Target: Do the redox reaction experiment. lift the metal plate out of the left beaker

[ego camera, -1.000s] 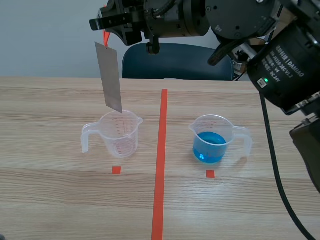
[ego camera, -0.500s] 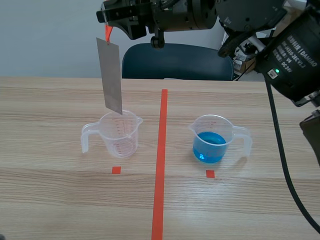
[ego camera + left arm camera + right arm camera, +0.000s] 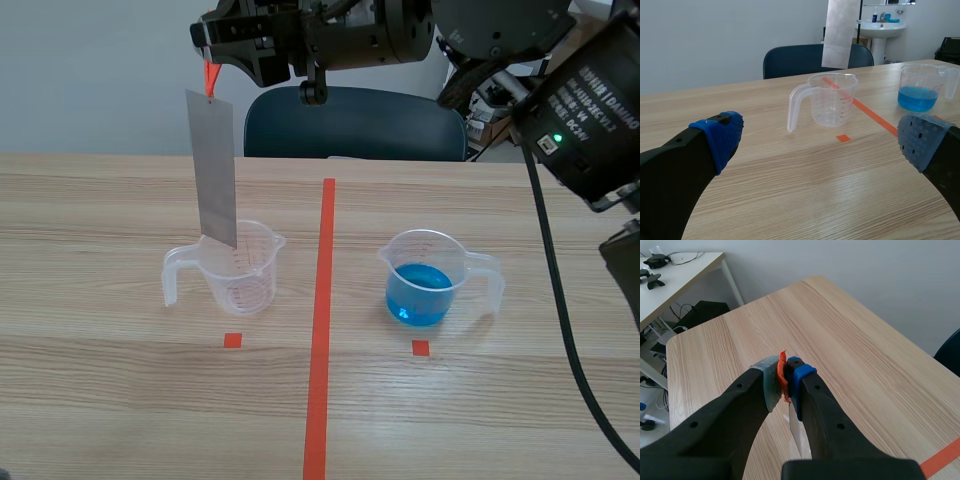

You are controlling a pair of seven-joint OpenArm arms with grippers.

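Most of the metal plate (image 3: 797,437) is visible below the right gripper (image 3: 785,376)

Metal plate (image 3: 211,168) slightly lower, more upright.

Two clear plastic measuring beakers are counted on the one wooden surface (image 3: 90,400): an empty beaker (image 3: 240,270) and a beaker of blue liquid (image 3: 425,285). One metal plate (image 3: 213,165) is seen, with one orange-red tab (image 3: 210,76) at its upper edge. Two pincers are counted, the left pincer (image 3: 821,142) and the right pincer (image 3: 785,380). One dark blue chair (image 3: 350,125) is counted. Three tape marks are noted: one long line (image 3: 320,320), a left square (image 3: 232,340) and a right square (image 3: 420,348). One white washbasin (image 3: 885,27) and one white desk (image 3: 685,270) are made out in the background.
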